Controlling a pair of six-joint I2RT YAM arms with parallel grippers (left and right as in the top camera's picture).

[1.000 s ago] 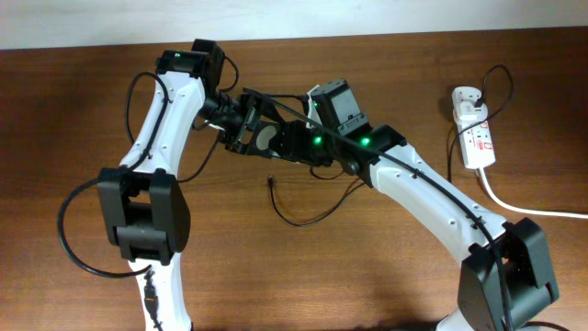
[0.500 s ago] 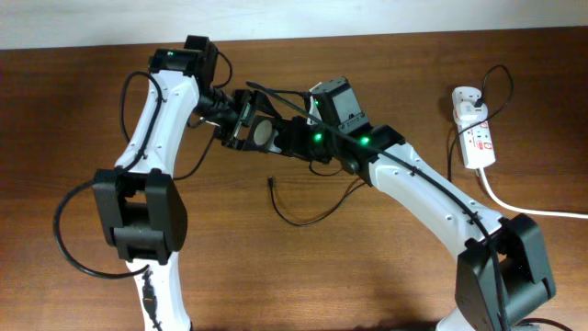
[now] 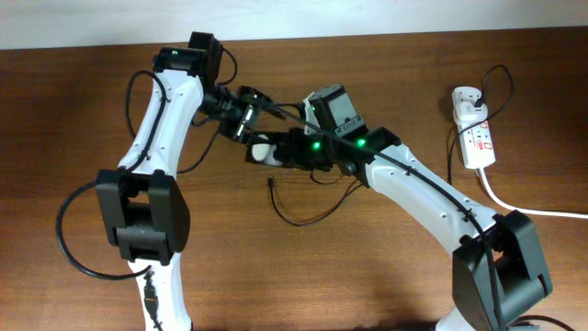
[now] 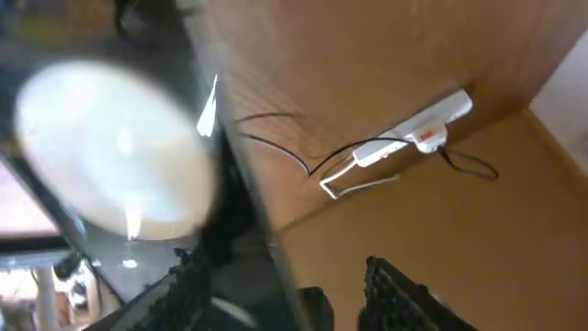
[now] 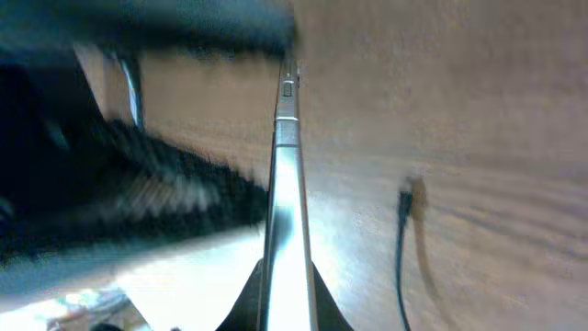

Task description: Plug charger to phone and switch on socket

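Observation:
The phone (image 3: 262,150) is held on edge above the table at centre. My right gripper (image 3: 278,153) is shut on it; the right wrist view shows its thin edge (image 5: 287,184) pinched between the fingers (image 5: 287,299). My left gripper (image 3: 241,112) is open just behind and left of the phone, whose glossy back (image 4: 110,147) fills the left of the left wrist view, with the jaws (image 4: 294,294) spread around its edge. The charger's plug tip (image 3: 270,181) lies loose on the table below the phone and also shows in the right wrist view (image 5: 405,199). The socket (image 3: 476,133) lies at the far right.
The thin black cable (image 3: 308,219) loops over the table under my right arm. The socket's thick white cord (image 3: 528,210) runs off to the right edge. The socket (image 4: 418,133) and cable also show in the left wrist view. The table's back edge meets a white wall.
The phone has dropped slightly toward the table in my right gripper. My left gripper has closed partway, staying close by the phone.

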